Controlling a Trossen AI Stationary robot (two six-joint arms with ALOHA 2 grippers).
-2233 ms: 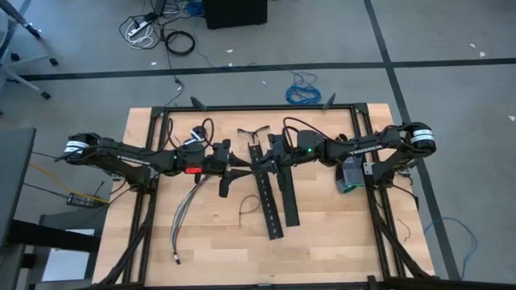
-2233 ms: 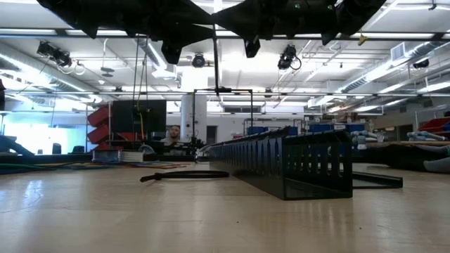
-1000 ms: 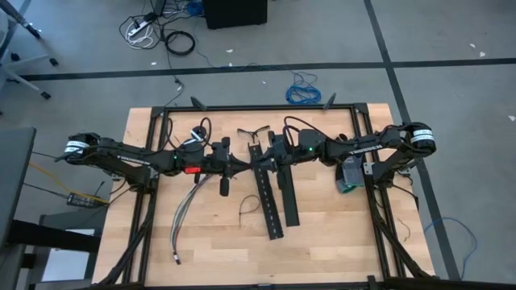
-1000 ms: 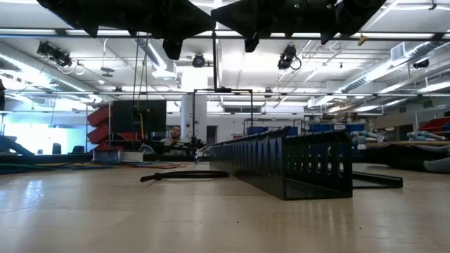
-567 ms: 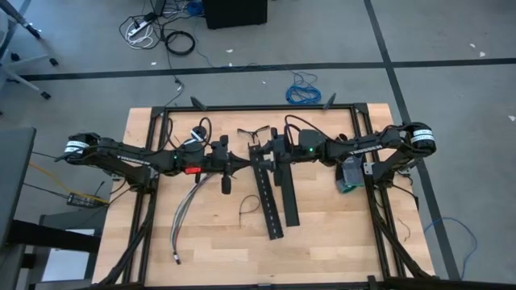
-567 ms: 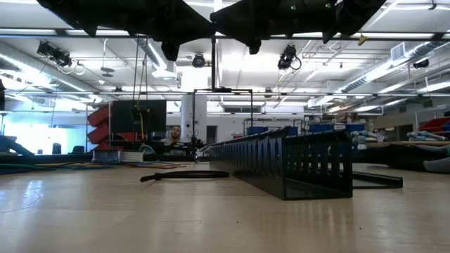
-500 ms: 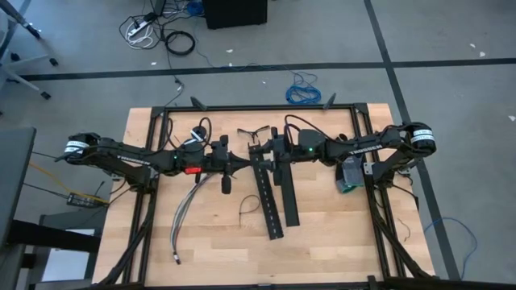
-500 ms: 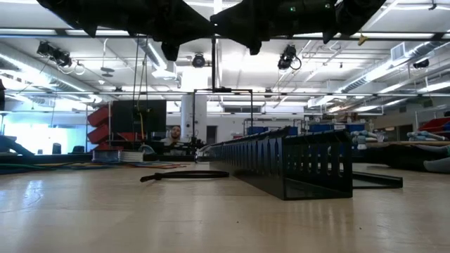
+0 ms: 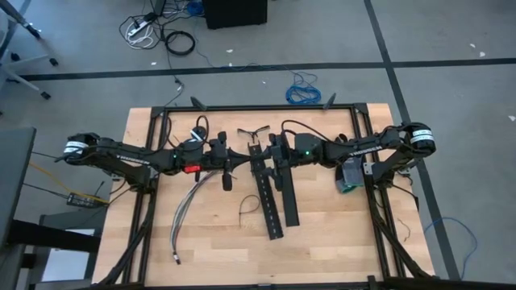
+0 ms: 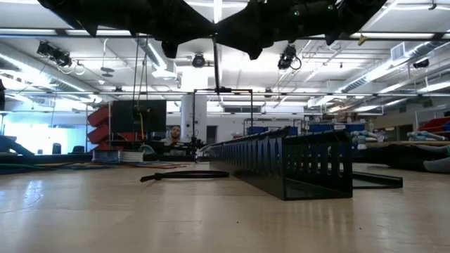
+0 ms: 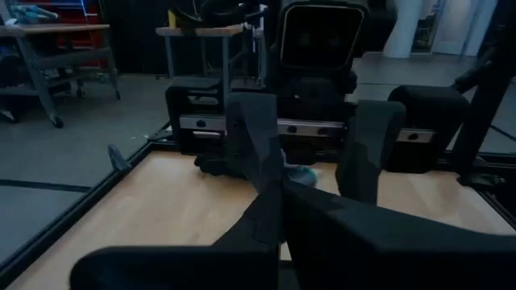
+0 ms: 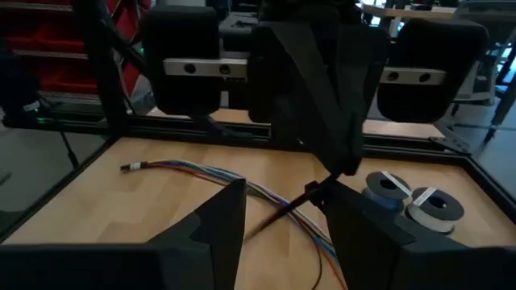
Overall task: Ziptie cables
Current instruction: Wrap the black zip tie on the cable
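2 dark grippers meet at frame centre: the left gripper [image 9: 239,159] clamped, seemingly on a thin black plastic ziptie [image 12: 274,215], the right gripper [image 12: 278,211] parted around it, the grey-brown wire bundle [image 9: 185,211] lying lower left.

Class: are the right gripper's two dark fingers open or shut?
Open: in the right wrist view the right gripper's fingers stand apart, with the light wooden table showing between them.

centre: perforated strips [image 9: 272,193] block | front edge: bare, seemingly passable
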